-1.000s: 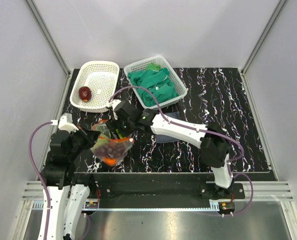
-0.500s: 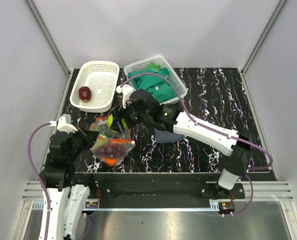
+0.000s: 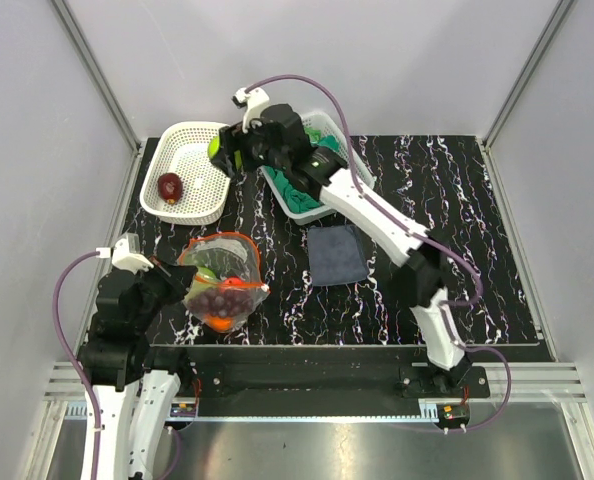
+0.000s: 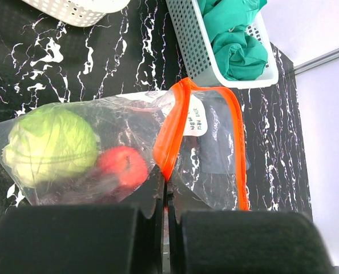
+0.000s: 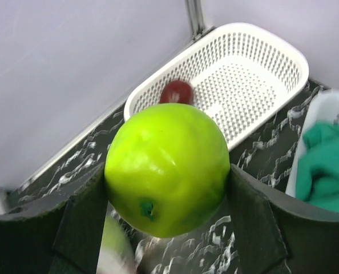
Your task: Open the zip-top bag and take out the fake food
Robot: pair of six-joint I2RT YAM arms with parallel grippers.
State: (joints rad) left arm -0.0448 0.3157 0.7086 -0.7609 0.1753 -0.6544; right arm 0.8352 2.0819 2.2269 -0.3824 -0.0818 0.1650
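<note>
The clear zip-top bag (image 3: 220, 285) with its orange-red zip strip (image 4: 170, 131) lies open at the front left of the table. My left gripper (image 4: 167, 191) is shut on the zip strip at the bag's mouth. Inside the bag show a pale green cabbage (image 4: 51, 145), a red tomato (image 4: 122, 166), dark purple grapes (image 3: 217, 296) and an orange (image 3: 218, 321). My right gripper (image 5: 166, 197) is shut on a green apple (image 5: 166, 166) and holds it in the air over the right rim of the white basket (image 3: 192, 170). A dark red apple (image 3: 169, 186) lies in that basket.
A second white basket (image 3: 349, 166) of green cloths (image 3: 312, 180) stands at the back centre. A dark grey-blue square cloth (image 3: 336, 254) lies flat on the black marbled table to the right of the bag. Grey walls and metal posts close in the back and sides.
My right gripper has lifted the green apple out of the bag and carried it back and left to above the white basket. The left gripper has kept its hold on the bag.
</note>
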